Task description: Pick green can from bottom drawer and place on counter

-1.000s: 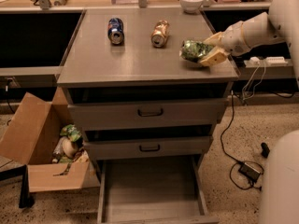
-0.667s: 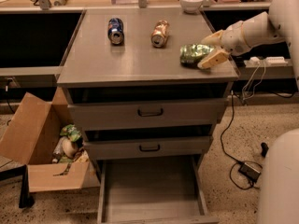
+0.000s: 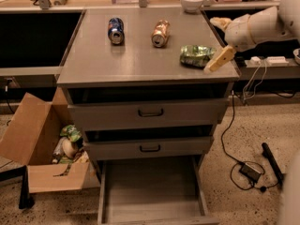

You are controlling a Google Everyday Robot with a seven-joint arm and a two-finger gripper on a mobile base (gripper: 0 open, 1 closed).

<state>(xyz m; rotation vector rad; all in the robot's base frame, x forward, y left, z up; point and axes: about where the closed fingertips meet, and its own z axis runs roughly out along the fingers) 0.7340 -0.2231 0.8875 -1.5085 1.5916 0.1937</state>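
On the worktop (image 3: 140,64), right front: the green can (image 3: 197,55) lies on its side, dented, near the right edge.
End effector (image 3: 214,42): over the worktop's right front corner, spread wide and holding nothing.
Fingers: the lower tan finger (image 3: 219,59) slants down just beside the can's right end, and whether it touches the can cannot be told. The upper one points left, above the can.
Arm (image 3: 262,25): pale, reaching in from the right edge of the camera view.
Bottom drawer (image 3: 152,184): fully open at floor level, its grey floor showing.
Drawer fronts (image 3: 150,112): two, with black handles, stacked between the worktop and the bottom drawer.
Blue can (image 3: 115,30): on its side, back left of the worktop.
Gold can (image 3: 161,33): on its side, between the blue can and the green can.
Bowl (image 3: 192,1): white, by the worktop's back right corner.
Box (image 3: 42,144): open cardboard, on the floor left of the drawers, with packets inside.
Cable (image 3: 234,163): black, looping over the floor at right.
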